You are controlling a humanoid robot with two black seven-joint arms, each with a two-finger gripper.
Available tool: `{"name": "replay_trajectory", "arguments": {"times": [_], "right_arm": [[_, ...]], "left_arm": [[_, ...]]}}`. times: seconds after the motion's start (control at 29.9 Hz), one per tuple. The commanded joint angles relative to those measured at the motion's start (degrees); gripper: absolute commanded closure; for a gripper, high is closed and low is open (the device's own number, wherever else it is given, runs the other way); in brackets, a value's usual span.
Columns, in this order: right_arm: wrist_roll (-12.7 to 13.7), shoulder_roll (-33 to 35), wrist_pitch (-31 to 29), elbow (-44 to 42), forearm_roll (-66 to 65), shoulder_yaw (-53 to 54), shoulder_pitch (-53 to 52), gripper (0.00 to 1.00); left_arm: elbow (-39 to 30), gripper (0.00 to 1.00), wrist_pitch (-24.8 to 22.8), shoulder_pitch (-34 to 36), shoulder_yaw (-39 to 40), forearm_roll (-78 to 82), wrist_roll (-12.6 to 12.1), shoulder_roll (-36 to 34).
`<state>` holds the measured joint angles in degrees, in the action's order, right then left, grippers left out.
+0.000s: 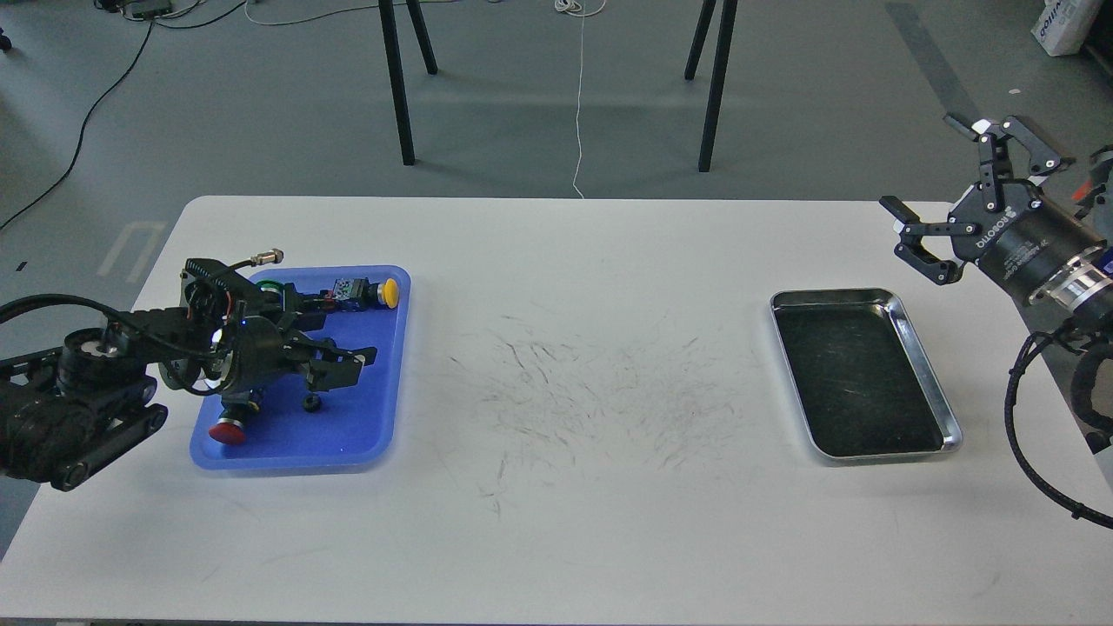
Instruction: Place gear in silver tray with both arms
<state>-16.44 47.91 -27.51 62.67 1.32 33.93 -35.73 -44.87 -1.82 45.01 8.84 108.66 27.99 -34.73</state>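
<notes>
Left gripper [343, 365] over blue tray [383, 417], grip unclear; right gripper [943, 196] spread, empty. Gear unidentifiable; presumably small, rigid, slippery: pinch rim.

You're in a robotics lab for sure: scuffed white surface [556, 435], grey floor [539, 113] with loose cables [87, 113], black stand legs [400, 87] behind.

Both black arms [78, 382] carry looping black cables; the right tool [943, 187] bears white lettering above a silver ring.
</notes>
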Motion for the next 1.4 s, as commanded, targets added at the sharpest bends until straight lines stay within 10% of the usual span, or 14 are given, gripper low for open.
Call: {"name": "replay_trajectory", "arguments": {"times": [0.0, 0.67, 1.37], "right_arm": [[0.0, 0.0, 0.0, 0.0, 0.0, 0.0, 0.1, 0.01], [0.0, 0.0, 0.1, 0.2, 0.0, 0.0, 0.1, 0.01], [0.0, 1.5, 0.2, 1.0, 0.0, 0.0, 0.4, 0.01]], "left_arm": [[1.2, 0.01, 0.2, 0.0, -0.1, 1.5, 0.0, 0.5], [8.9, 0.14, 1.0, 1.5, -4.3, 2.1, 0.0, 3.5], [9.1, 0.67, 2.9, 1.6, -5.1, 4.1, 0.0, 3.7]]}}
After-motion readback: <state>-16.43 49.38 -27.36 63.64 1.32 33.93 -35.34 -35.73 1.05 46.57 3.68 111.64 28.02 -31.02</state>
